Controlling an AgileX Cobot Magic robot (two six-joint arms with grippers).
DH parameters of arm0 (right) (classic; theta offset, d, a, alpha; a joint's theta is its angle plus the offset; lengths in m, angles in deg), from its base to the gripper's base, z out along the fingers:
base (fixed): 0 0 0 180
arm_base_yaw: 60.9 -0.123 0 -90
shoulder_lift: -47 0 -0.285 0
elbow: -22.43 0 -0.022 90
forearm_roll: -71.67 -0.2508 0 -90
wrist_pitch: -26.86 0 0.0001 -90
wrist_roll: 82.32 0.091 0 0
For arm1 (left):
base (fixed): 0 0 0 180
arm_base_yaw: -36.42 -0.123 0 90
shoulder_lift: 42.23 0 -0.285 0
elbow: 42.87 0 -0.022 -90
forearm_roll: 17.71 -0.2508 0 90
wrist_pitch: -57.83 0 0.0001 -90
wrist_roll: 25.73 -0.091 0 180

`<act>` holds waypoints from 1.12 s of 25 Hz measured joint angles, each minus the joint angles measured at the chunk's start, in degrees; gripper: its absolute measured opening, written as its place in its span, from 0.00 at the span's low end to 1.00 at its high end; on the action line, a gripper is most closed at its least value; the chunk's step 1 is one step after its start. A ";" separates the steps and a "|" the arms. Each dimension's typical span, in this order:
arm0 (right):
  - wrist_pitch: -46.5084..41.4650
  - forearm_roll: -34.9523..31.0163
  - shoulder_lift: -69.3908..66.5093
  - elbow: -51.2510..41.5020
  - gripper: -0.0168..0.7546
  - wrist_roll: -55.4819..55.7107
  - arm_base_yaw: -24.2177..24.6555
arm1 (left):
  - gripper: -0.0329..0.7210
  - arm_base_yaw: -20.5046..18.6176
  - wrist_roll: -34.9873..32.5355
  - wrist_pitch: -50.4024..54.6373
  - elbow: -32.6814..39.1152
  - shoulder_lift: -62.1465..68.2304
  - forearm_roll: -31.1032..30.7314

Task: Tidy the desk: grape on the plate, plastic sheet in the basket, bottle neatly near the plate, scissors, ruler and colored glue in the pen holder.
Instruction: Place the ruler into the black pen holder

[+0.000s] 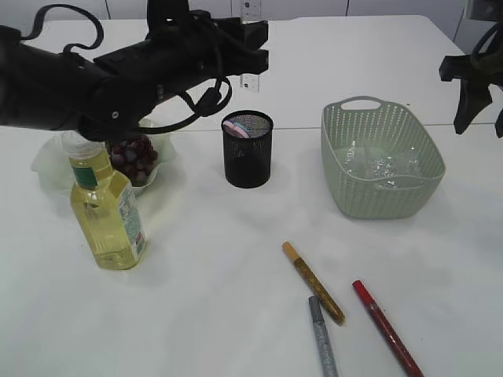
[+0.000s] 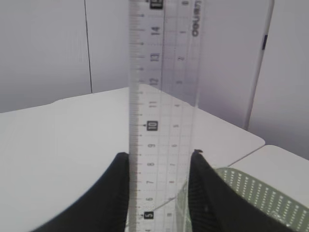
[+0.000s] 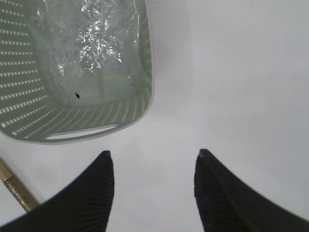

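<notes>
**Ruler held above the pen holder**

Three glue pens, gold, silver and red, lie nearest on the table. Behind stand the oil bottle, grapes on the plate, black pen holder, and basket containing the plastic sheet. The left gripper pinches the clear ruler upright; the right gripper hangs open, holding nothing.

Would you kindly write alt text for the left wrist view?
A clear plastic ruler stands upright, clamped between the left gripper's two black fingers. Behind it lie a white table and, lower right, the rim of a pale green basket.
</notes>
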 joint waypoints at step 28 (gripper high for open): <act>0.00 0.46 0.00 0.00 0.54 0.00 0.00 | 0.37 -2.63 -0.16 1.98 -12.67 15.88 -0.26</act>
